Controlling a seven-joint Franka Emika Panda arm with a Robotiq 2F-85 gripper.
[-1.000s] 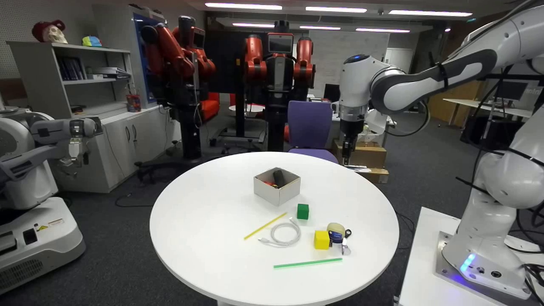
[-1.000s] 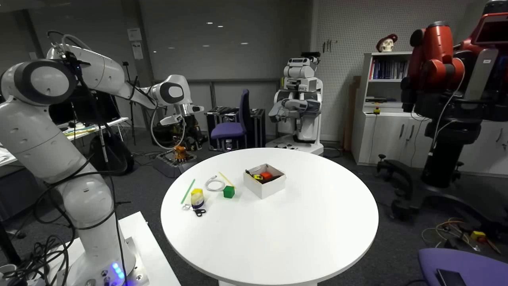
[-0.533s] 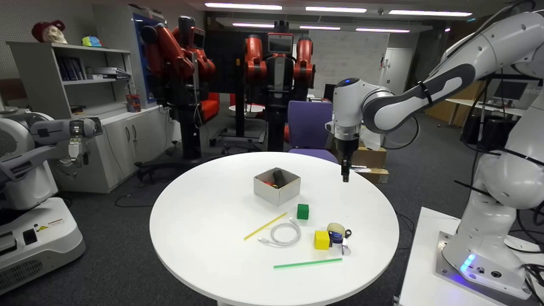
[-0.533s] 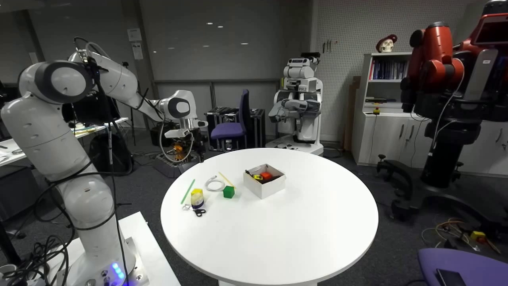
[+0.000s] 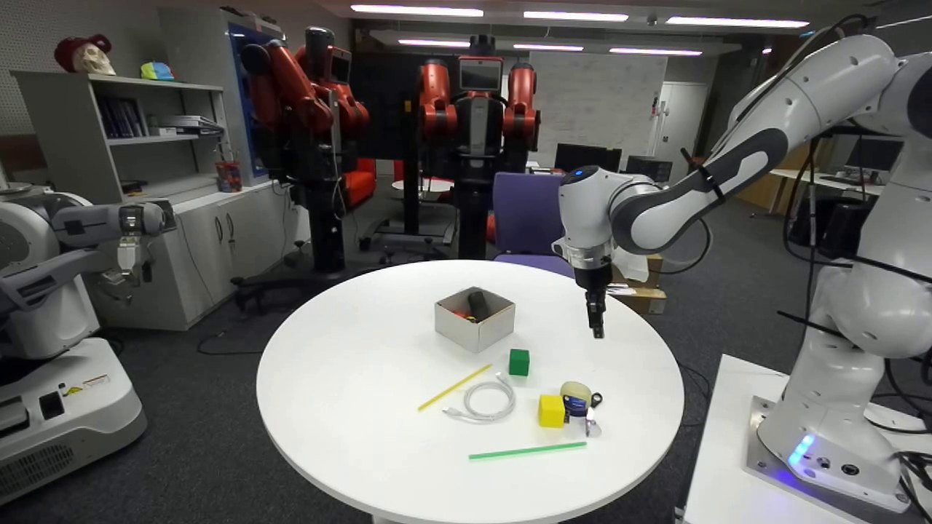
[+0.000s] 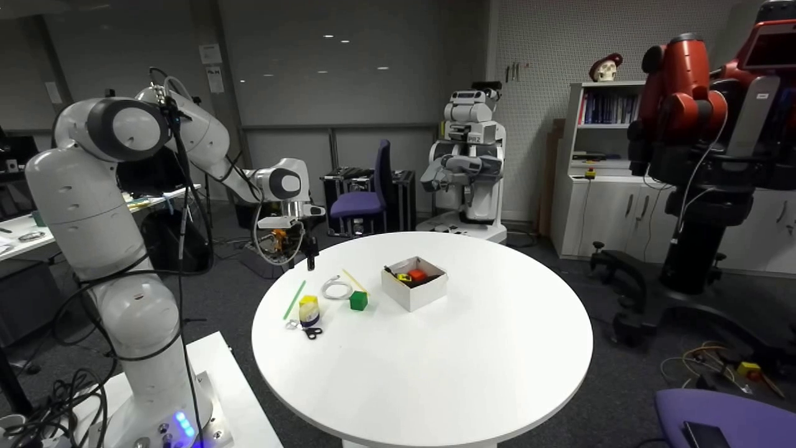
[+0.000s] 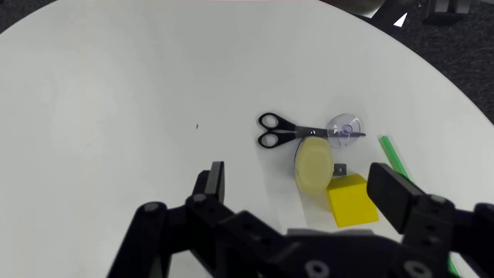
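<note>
Hangs above the worktop (image 7: 135, 77) with gripper (image 7: 298, 181) wide and empty, seemingly at the reaching step, short of scissors (image 7: 303, 132), tub (image 7: 314, 165) and yellow cube (image 7: 353, 201) clustered there, left to right in the wrist view, and probably needs centring over one before lowering.

In an exterior view, I see at lower centre a round white table (image 5: 328, 378) standing on dark grey carpet (image 5: 196, 422). Behind it, right of centre, is a purple upholstered chair (image 5: 526, 211). At upper left I note a grey open-shelved bookcase (image 5: 69, 145) above a low, pale two-door cabinet (image 5: 247, 244). Bright straight strip lights (image 5: 416, 11) cross the grey ceiling (image 5: 506, 25) along the top edge; a white door (image 5: 684, 120) appears to me at upper right. In an exterior view I also have a dark grey glossy wall (image 6: 373, 81) at upper centre, with a pale perforated wall (image 6: 550, 43) to its right.
</note>
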